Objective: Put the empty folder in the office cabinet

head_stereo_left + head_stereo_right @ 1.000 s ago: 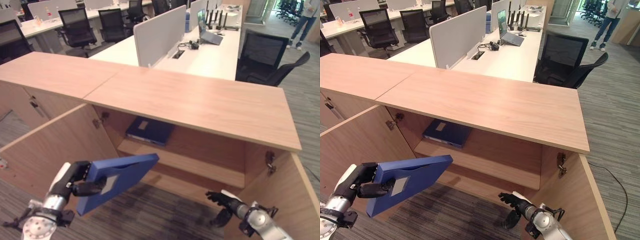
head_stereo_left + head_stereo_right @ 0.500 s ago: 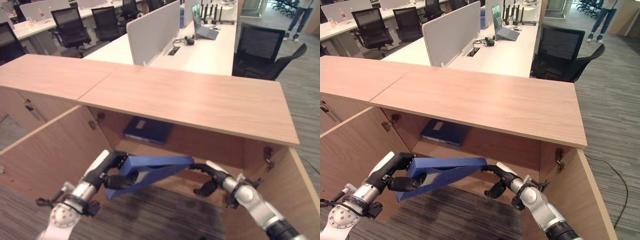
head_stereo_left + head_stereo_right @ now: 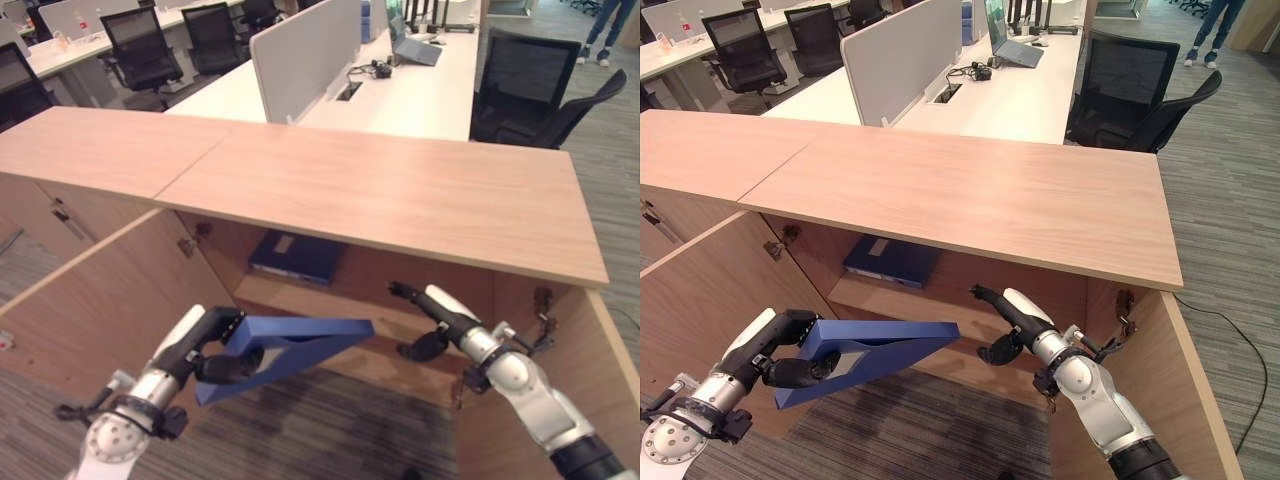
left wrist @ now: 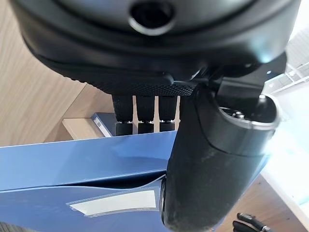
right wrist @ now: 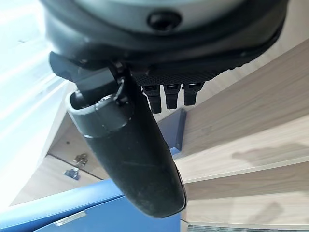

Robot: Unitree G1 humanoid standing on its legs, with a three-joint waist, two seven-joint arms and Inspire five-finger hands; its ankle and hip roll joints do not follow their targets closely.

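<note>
My left hand is shut on the near end of a blue folder, thumb on its labelled face and fingers over its upper edge. The folder is tilted up on its edge and points into the open office cabinet, in front of its lower shelf. My right hand hovers open just right of the folder's far tip, apart from it, fingers straight toward the shelf. A second blue folder lies flat on the shelf at the back left.
The cabinet's wooden top overhangs the opening. Its left door and right door stand swung out on either side of my arms. Desks and black chairs lie beyond, with a person far off.
My right hand has come off the folder's far corner and moved up and to the right. The left hand still holds the folder, now slightly lower and flatter.
</note>
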